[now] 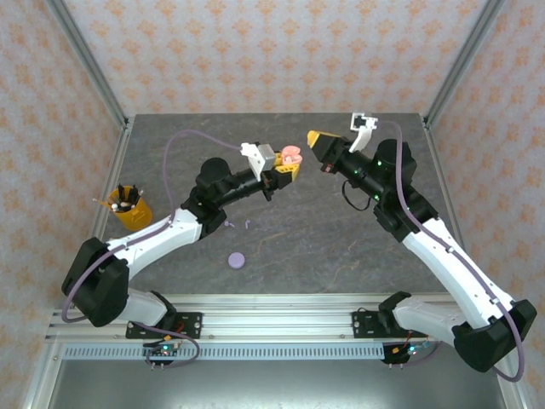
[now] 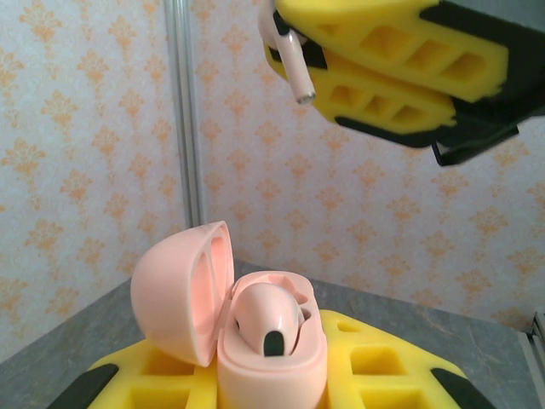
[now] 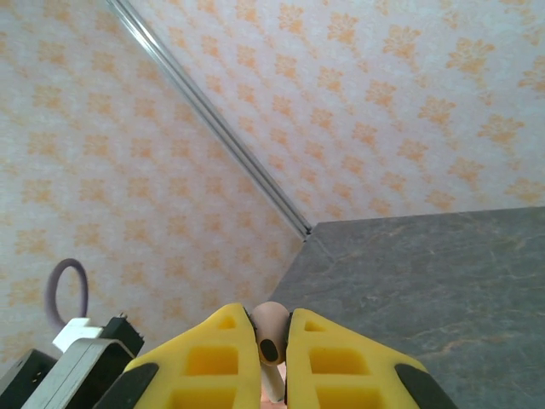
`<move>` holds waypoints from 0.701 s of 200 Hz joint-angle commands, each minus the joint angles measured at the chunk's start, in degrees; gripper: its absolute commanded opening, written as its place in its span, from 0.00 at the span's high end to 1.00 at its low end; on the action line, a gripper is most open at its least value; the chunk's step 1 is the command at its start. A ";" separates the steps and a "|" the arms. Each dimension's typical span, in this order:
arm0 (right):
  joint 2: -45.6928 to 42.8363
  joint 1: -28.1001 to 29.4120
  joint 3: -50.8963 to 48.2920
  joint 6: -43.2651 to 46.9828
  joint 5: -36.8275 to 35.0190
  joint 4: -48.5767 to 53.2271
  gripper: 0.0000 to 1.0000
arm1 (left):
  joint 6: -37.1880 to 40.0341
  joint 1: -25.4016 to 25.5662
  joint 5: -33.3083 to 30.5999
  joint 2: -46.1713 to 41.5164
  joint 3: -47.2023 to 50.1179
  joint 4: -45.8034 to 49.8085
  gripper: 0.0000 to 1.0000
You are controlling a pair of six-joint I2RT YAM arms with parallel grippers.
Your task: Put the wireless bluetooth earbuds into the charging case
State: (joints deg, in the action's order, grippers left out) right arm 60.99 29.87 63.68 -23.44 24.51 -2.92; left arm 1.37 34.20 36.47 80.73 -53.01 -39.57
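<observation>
Above desk [image 1: 341,247], mid-air: left fingers [image 2: 375,362] clamping open pink case [image 2: 272,358] (one earbud [image 2: 264,319] already sitting inside). Right fingers [image 2: 383,51] pinching second pink earbud [image 2: 288,55] higher, off to side. Insertion step underway; next move needing stem lined up over free socket, then lowering.

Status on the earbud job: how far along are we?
Done: one pink earbud sits in the open pink case, held by the left gripper. In hand: the right gripper pinches a second pink earbud, apart from the case, not yet in. Left: seating it, then the two lilac earbuds lying on the table by the round lilac case.
</observation>
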 commanded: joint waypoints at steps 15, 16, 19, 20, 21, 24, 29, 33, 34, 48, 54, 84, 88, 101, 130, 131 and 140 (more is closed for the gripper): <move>-1.07 0.28 -3.21 -3.75 2.66 -9.90 0.89 | -1.08 0.63 1.41 1.70 -3.82 -3.45 1.00; -1.11 0.28 -3.30 -3.86 2.65 -10.04 0.89 | -1.09 0.62 1.41 1.75 -3.92 -3.47 1.00; -1.06 0.32 -3.50 -4.01 2.71 -10.44 0.90 | -1.16 0.61 1.41 1.84 -4.01 -3.49 1.00; -1.01 0.30 -3.57 -4.08 2.72 -10.53 0.90 | -1.17 0.61 1.41 1.86 -4.11 -3.49 1.00; -0.99 0.33 -3.66 -4.16 2.73 -10.66 0.89 | -1.14 0.61 1.41 1.92 -4.16 -3.54 1.00; -1.04 0.29 -3.92 -4.43 2.66 -10.95 0.89 | -1.25 0.61 1.41 2.01 -4.26 -3.58 1.00; -1.01 0.28 -4.35 -4.63 2.67 -11.59 0.89 | -1.23 0.61 1.49 2.18 -4.55 -3.58 1.00; -0.89 0.28 -4.62 -4.85 2.73 -12.01 0.90 | -1.23 0.61 1.54 2.24 -4.68 -3.58 1.00; -0.88 0.28 -4.71 -4.94 2.69 -12.11 0.90 | -1.25 0.61 1.57 2.28 -4.75 -3.58 1.00; -0.79 0.37 -5.38 -5.28 2.65 -12.87 0.89 | -1.37 0.67 1.59 2.67 -5.28 -3.59 1.00; -0.71 0.37 -5.63 -5.40 2.68 -13.14 0.90 | -1.37 0.65 1.60 2.83 -5.50 -3.58 1.00; -0.39 0.49 -6.48 -5.96 2.87 -14.02 0.90 | -1.69 0.72 1.52 3.54 -6.13 -4.10 1.00; -0.36 0.46 -6.60 -6.13 2.91 -14.11 0.90 | -1.74 0.65 1.50 3.60 -6.14 -4.24 1.00; -0.34 0.46 -6.86 -6.18 3.23 -14.21 0.90 | -2.00 0.69 1.26 3.82 -6.14 -4.80 1.00; -0.26 0.46 -7.43 -6.40 3.27 -14.31 0.90 | -2.51 0.69 0.91 4.09 -6.22 -5.52 1.00; -0.31 0.45 -7.47 -6.38 3.27 -14.31 0.90 | -2.51 0.65 0.94 4.09 -6.27 -5.52 1.00; -0.22 0.48 -7.65 -6.52 3.35 -14.37 0.90 | -2.59 0.74 0.84 4.09 -6.31 -5.65 1.00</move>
State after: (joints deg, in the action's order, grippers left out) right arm 61.01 29.87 56.86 -29.21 26.68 -13.80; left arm -0.19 34.52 37.10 84.33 -57.19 -41.65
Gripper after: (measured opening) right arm 0.107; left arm 0.225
